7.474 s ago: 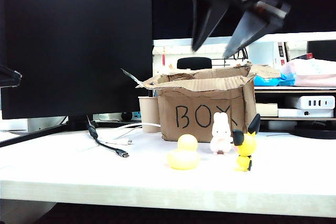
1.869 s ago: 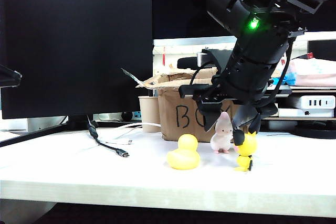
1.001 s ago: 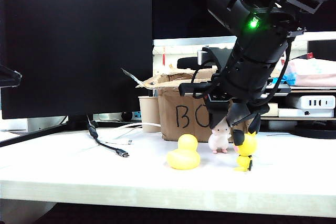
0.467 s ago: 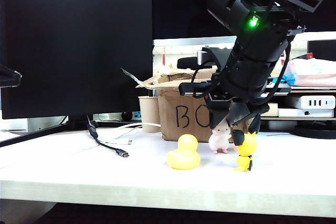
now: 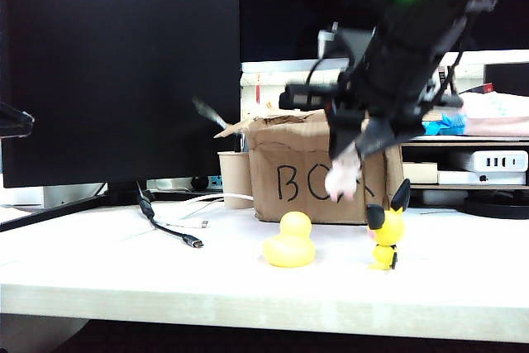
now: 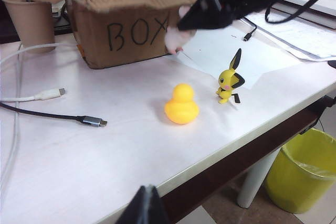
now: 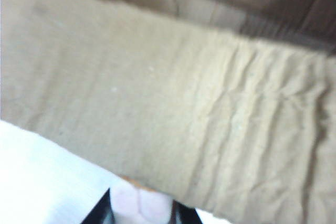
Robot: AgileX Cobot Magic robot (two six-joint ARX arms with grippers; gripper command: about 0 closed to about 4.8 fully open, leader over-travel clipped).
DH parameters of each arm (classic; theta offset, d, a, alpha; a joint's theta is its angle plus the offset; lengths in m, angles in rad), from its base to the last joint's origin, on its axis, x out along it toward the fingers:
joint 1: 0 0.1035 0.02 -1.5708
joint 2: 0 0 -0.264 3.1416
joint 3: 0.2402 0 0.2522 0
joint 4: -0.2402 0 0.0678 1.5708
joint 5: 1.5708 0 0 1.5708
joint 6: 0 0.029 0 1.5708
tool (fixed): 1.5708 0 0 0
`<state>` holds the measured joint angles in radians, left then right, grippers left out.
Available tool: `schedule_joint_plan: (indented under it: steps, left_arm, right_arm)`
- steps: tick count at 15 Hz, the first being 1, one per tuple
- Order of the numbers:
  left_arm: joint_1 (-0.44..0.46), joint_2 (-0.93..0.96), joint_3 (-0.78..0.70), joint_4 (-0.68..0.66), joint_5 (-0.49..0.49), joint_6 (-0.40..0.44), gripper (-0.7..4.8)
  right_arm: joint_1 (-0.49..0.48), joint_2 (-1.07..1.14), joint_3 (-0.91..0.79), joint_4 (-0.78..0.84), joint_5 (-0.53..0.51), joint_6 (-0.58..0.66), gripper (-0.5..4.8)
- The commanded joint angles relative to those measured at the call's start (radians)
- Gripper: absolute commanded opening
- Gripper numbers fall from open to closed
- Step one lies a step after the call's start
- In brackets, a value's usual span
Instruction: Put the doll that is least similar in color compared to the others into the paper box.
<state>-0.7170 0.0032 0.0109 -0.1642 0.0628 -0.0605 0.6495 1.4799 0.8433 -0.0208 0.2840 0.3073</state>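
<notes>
The right end effector [image 5: 354, 148] grips the doll [image 5: 341, 178] clear of the worktop [image 5: 248, 279], in front of the paper box [image 5: 289, 175]. The left end effector [image 6: 147, 208] hangs near the worktop's edge; it is shut and empty.

The paper box [image 6: 131, 22] bears the handwritten word "BOX" in black marker on its front face. No other legible text.
</notes>
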Motion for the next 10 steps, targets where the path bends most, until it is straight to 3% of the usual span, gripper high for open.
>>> schedule_joint_plan:
  steps: [1,10]
  left_arm:
    - [0.000,0.000,-0.002,-0.013,0.002,0.000,-0.05]
    - [0.000,0.000,-0.002,-0.013,0.002,0.000,-0.05]
  right_arm:
    - [0.004,-0.040,0.005,-0.008,-0.053,0.013,0.80]
    - [0.008,-0.059,0.005,-0.062,-0.138,0.034,0.80]
